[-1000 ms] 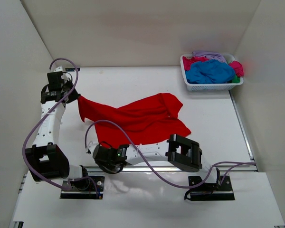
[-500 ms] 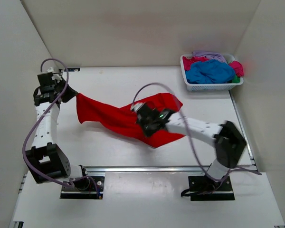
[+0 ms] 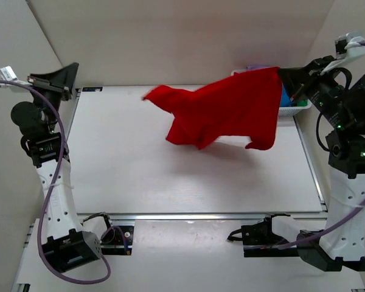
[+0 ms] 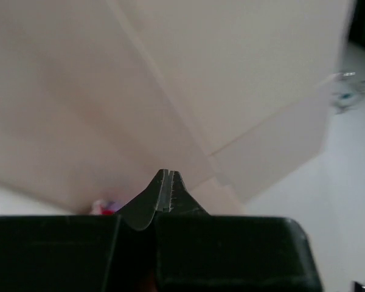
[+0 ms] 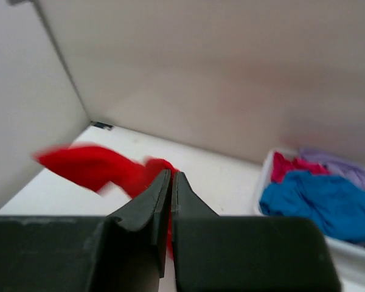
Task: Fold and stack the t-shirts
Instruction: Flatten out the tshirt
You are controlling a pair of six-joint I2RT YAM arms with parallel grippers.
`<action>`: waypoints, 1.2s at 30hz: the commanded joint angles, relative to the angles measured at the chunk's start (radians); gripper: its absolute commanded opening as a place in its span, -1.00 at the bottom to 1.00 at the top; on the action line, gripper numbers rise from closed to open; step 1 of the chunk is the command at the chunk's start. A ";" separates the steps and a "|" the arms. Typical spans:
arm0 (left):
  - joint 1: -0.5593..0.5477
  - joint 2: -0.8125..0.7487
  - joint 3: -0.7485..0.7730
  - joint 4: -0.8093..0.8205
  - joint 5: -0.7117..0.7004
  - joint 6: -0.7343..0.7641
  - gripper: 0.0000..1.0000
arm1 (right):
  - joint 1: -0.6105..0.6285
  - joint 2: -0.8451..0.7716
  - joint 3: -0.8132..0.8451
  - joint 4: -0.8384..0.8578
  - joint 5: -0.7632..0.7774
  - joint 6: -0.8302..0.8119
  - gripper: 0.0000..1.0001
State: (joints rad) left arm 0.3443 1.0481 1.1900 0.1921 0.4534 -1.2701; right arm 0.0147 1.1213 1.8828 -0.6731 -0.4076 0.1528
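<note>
A bright red t-shirt [image 3: 225, 112] hangs in the air over the back of the table. My right gripper [image 3: 281, 74] is raised at the far right and shut on the shirt's upper right corner. In the right wrist view the gripper [image 5: 170, 174] has red cloth pinched between its jaws, and the rest of the red t-shirt [image 5: 91, 167] trails away to the left. The shirt's left end [image 3: 151, 95] hangs free. My left gripper [image 3: 72, 68] is raised at the far left, apart from the shirt. It is shut on nothing and faces the wall in the left wrist view [image 4: 169, 174].
A white mesh basket [image 5: 353, 246] at the back right holds a blue t-shirt [image 5: 316, 201], a pink one [image 5: 289, 165] and a lavender one [image 5: 340, 167]. In the top view the hanging shirt hides most of the basket [image 3: 292, 111]. Walls enclose the table [image 3: 170, 176] on three sides.
The left gripper let go of the red shirt and rose to the left. The right gripper swung up to the far right with the shirt, lifting it off the table.
</note>
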 commanded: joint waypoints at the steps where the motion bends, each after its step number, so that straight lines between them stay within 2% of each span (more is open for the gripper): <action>1: 0.001 0.039 0.106 0.268 -0.004 -0.299 -1.00 | 0.007 0.014 0.108 -0.002 -0.079 -0.004 -1.00; 3: -0.017 0.097 0.245 0.251 0.007 -0.293 -1.00 | 0.002 0.021 0.134 0.021 -0.100 0.013 -1.00; 5: -0.098 0.176 0.453 -0.077 0.069 -0.101 -1.00 | -0.013 0.017 0.089 0.033 -0.128 0.021 -0.99; 6: -0.167 0.184 0.476 -0.230 0.067 -0.039 -1.00 | -0.013 0.011 0.063 0.043 -0.157 0.034 -1.00; 8: -0.275 0.171 0.415 -0.308 0.085 0.153 -0.95 | -0.040 -0.014 -0.020 0.085 -0.212 0.053 -1.00; 9: -0.321 0.141 0.328 -0.318 0.115 0.187 -0.80 | -0.056 -0.026 -0.081 0.111 -0.233 0.065 -0.99; 11: -0.494 0.087 0.077 -0.283 0.137 0.309 -0.68 | -0.064 -0.055 -0.163 0.151 -0.258 0.080 -1.00; 12: -0.580 0.061 0.010 -0.266 0.092 0.334 -0.71 | -0.059 -0.057 -0.172 0.147 -0.258 0.076 -1.00; 14: -0.701 -0.011 -0.229 -0.119 0.003 0.376 -0.66 | -0.038 -0.055 -0.177 0.127 -0.252 0.060 -1.00; 15: -0.756 -0.016 -0.266 -0.096 -0.033 0.386 -0.52 | -0.027 -0.052 -0.177 0.124 -0.235 0.051 -1.00; 16: -0.783 -0.011 -0.315 -0.091 -0.051 0.399 -0.46 | -0.021 -0.052 -0.174 0.122 -0.231 0.050 -1.00; 20: -0.993 0.087 -0.360 -0.137 -0.142 0.494 -0.41 | -0.021 -0.048 -0.192 0.121 -0.231 0.057 -1.00; 22: -1.080 0.116 -0.374 -0.114 -0.171 0.485 -0.30 | 0.033 -0.060 -0.227 0.141 -0.202 0.065 -1.00; 23: -1.093 0.140 -0.378 -0.093 -0.180 0.476 -0.12 | 0.057 -0.063 -0.246 0.141 -0.168 0.059 -1.00; 24: -1.103 0.159 -0.395 -0.035 -0.174 0.454 0.18 | 0.094 -0.064 -0.264 0.151 -0.142 0.057 -1.00; 26: -1.133 0.196 -0.395 0.021 -0.174 0.436 0.47 | 0.132 -0.064 -0.283 0.155 -0.106 0.059 -1.00; 27: -1.140 0.235 -0.371 0.023 -0.179 0.439 0.53 | 0.161 -0.061 -0.301 0.159 -0.099 0.056 -0.99; 32: -1.274 0.409 -0.259 -0.046 -0.281 0.454 0.62 | 0.255 -0.038 -0.332 0.164 -0.024 0.042 -1.00; 34: -1.298 0.452 -0.300 -0.002 -0.309 0.370 0.60 | 0.272 -0.037 -0.338 0.167 -0.011 0.037 -1.00; 36: -1.314 0.480 -0.317 0.018 -0.300 0.321 0.45 | 0.271 -0.026 -0.329 0.164 -0.007 0.040 -1.00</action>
State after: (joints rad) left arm -0.9451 1.5192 0.8902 0.1680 0.2012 -0.8776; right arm 0.2756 1.0977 1.5391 -0.5770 -0.4549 0.2050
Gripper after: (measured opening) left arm 0.743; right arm 0.007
